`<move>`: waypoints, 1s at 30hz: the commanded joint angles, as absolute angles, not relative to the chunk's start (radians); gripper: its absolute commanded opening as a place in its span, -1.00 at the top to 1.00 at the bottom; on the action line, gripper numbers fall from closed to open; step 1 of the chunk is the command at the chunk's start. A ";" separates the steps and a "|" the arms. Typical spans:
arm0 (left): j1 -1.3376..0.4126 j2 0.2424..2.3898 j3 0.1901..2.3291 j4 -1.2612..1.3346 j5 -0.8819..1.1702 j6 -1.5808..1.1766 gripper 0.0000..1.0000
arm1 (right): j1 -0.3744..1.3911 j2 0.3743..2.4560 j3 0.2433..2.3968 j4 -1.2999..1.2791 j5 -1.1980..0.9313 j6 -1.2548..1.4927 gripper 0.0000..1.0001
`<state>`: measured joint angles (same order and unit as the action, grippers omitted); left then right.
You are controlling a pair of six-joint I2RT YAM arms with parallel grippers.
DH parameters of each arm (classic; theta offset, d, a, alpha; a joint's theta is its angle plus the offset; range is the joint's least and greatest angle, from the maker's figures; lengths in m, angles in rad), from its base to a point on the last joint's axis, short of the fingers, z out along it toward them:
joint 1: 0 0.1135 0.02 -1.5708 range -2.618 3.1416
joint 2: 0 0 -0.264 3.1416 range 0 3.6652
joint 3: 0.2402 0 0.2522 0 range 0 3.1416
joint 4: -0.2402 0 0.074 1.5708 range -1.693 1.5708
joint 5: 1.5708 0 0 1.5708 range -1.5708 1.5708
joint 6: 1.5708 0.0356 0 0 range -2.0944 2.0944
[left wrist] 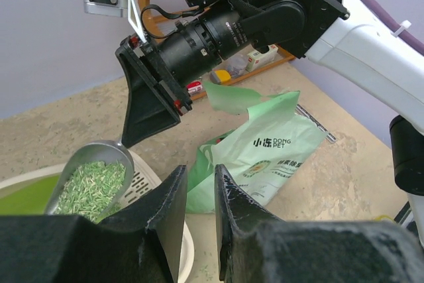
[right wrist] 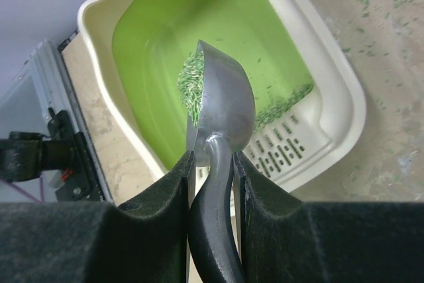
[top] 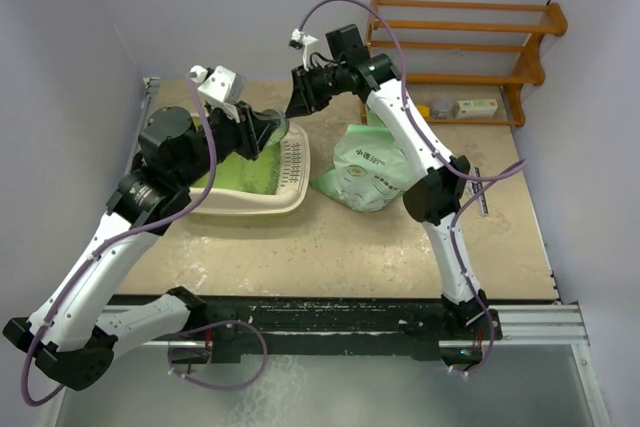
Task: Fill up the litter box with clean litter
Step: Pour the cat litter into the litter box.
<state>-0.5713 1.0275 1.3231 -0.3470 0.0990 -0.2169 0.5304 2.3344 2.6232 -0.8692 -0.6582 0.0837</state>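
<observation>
The cream litter box [top: 296,162] with its lime-green inside sits left of centre. My right gripper [top: 298,102] is shut on the dark handle of a metal scoop [right wrist: 225,107]. The scoop hangs tilted over the box, heaped with green litter [right wrist: 192,81]. More litter [right wrist: 285,104] lies on the box floor by the slotted rim [right wrist: 295,144]. In the left wrist view the scoop [left wrist: 93,177] hangs from the right gripper [left wrist: 129,138]. My left gripper [left wrist: 199,173] hovers by the box's rim [left wrist: 177,256], jaws a narrow gap apart with nothing between them.
A pale green printed litter bag [top: 368,169] with its top torn open slumps just right of the box. A wooden rack [top: 470,42] stands at the back right with small items [top: 476,107] on its bottom shelf. Stray pellets dot the tabletop [right wrist: 377,4].
</observation>
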 commanded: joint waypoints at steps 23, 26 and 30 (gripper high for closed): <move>-0.566 0.915 1.212 -0.288 0.008 -0.234 0.60 | 0.663 2.288 2.555 -0.517 -0.438 -0.117 1.00; -0.566 0.905 1.200 -0.288 0.003 -0.236 0.60 | 0.686 2.311 2.589 -0.530 -0.403 -0.157 1.00; -0.566 0.894 1.191 -0.291 0.000 -0.237 0.60 | 0.696 2.316 2.590 -0.511 -0.375 -0.175 1.00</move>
